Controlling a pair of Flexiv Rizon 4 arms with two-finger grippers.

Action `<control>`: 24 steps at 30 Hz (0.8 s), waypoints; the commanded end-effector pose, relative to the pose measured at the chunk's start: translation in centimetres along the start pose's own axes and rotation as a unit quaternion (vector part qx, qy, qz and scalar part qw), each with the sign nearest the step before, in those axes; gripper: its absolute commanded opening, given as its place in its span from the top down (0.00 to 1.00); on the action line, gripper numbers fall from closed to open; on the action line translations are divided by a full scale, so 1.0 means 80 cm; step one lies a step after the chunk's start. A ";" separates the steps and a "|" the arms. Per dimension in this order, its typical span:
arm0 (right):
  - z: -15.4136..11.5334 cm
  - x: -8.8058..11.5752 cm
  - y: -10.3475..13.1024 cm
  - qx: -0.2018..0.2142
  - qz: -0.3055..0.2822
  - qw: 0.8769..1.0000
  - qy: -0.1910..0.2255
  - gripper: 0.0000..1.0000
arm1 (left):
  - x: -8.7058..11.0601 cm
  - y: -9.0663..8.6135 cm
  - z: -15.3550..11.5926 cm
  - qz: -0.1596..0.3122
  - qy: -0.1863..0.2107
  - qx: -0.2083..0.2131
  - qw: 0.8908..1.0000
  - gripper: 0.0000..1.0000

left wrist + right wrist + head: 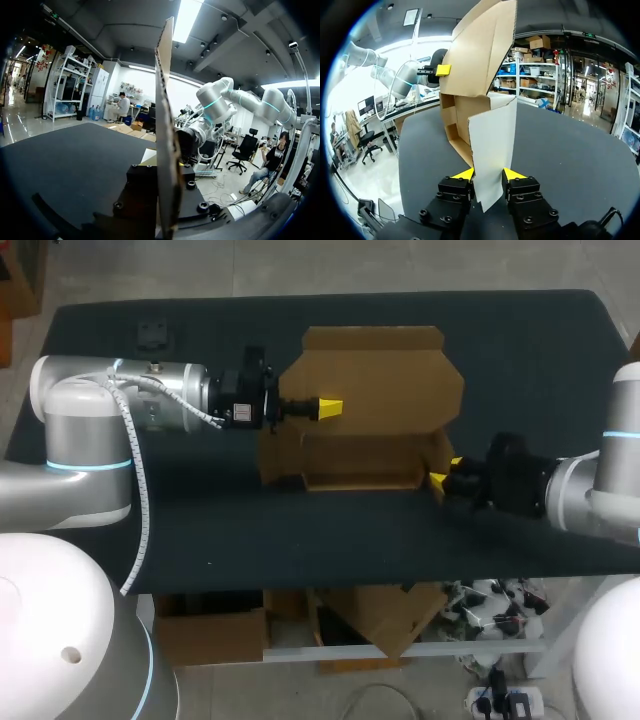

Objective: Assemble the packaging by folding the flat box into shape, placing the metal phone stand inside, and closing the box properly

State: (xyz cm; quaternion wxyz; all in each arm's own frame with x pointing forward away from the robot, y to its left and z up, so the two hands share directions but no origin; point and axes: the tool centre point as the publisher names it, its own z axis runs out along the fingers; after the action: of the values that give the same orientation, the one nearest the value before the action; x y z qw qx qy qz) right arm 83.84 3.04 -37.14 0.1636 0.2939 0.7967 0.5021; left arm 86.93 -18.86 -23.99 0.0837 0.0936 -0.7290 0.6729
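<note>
My right gripper [489,175] is closest to me, low over the near right part of the black table [300,530]. Its two yellow-tipped fingers stand a narrow gap apart and pinch a side flap [492,145] of the cardboard box [360,455] from both sides. The flap stands upright between them, with its pale face towards one finger.

Just past that flap is the box itself, around the middle of the table. It is only partly folded: a shallow brown tray with low walls, open on top, with the brown inside showing.

Behind the tray, a broad lid panel [390,380] with cut corners rises from the far wall. My left gripper [330,407] comes in from the left and clamps this panel near its left edge. One yellow tip shows on top, and in the left wrist view the cardboard runs edge-on between the two black fingers.

Farthest away, near the far left corner of the table, lies a small dark object [155,335]. I cannot tell what it is.
</note>
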 end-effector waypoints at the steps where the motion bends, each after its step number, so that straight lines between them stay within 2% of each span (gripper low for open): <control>1: 0.005 0.011 -0.003 -0.003 0.003 1.000 -0.025 0.63 | -0.002 0.005 0.001 0.000 0.001 0.000 1.000 1.00; 15: 0.019 0.031 0.003 -0.006 0.007 1.000 -0.027 0.52 | -0.002 0.005 0.001 0.000 0.001 0.000 1.000 1.00; 24: 0.019 0.045 0.004 -0.006 0.007 1.000 -0.026 0.50 | -0.002 0.005 0.001 0.000 0.001 0.000 1.000 1.00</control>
State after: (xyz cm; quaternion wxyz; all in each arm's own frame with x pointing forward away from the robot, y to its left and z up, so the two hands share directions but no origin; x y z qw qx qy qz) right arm 82.41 6.05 -37.32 0.1733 0.3070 0.7897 0.5021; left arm 86.94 -18.86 -23.99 0.0836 0.0937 -0.7290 0.6729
